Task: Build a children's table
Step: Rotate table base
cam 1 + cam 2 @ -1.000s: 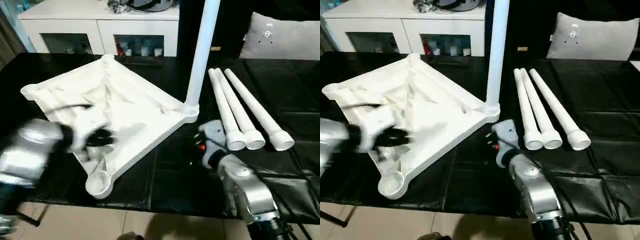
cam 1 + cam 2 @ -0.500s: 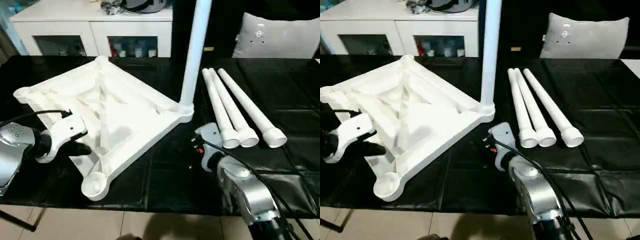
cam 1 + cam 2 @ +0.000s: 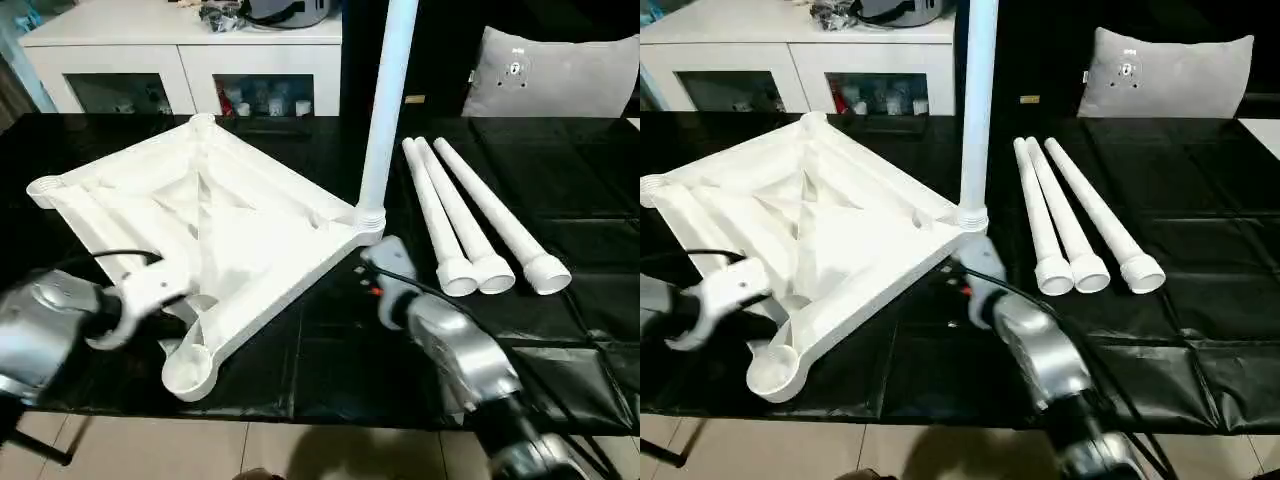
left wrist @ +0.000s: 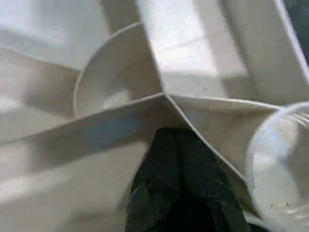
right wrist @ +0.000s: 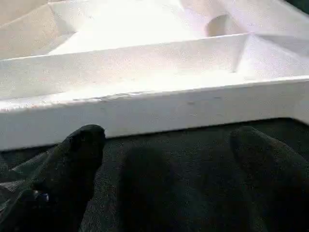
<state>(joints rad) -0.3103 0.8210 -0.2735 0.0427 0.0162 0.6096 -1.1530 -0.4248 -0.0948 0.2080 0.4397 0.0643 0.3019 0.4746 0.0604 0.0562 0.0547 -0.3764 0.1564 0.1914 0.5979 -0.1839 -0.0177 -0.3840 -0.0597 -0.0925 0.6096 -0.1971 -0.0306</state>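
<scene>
Advanced toward the tabletop [image 3: 230, 215], the right gripper [image 5: 164, 145] is held wide open and empty by its rim, while the left gripper [image 4: 181, 159], closed and empty, is pressed against a rib.

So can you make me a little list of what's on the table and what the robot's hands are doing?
tabletop: upside down on the black table, ribs up
standing leg: upright in one corner socket
loose legs: three, lying side by side
empty socket: nearest corner
left gripper: jaws shut, on a rib beside that socket
right gripper: jaws open, facing the tabletop's edge
</scene>
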